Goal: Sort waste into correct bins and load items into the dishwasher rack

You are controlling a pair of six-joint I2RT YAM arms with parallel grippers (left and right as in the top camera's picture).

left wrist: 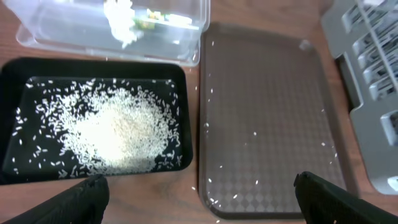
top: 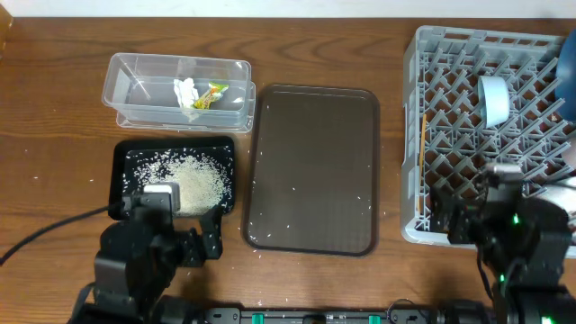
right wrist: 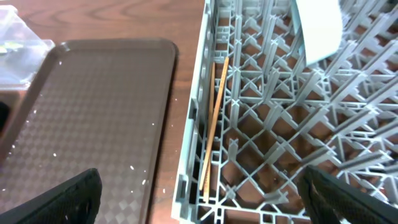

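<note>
1. We saw the rice heaped in the black tray on the worktop.
2. A few grains dotted the brown tray beside it.
3. The tissue and wrapper lay in the clear tub.
4. The chopsticks lay inside the rack, along the wall by the brown tray, near what looked like the bowl.
5. The left fingers and right fingers were spread wide, holding nothing.

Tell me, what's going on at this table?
Two robot arms are sorting waste and loading dishes, and it looks nearly done. The tissue and wrapper lie in the clear tub, the rice is piled in the black tray, and chopsticks and a light-blue bowl sit in the grey rack. Both the left claw and right claw are open and hold nothing. A few grains dot the brown tray.
</note>
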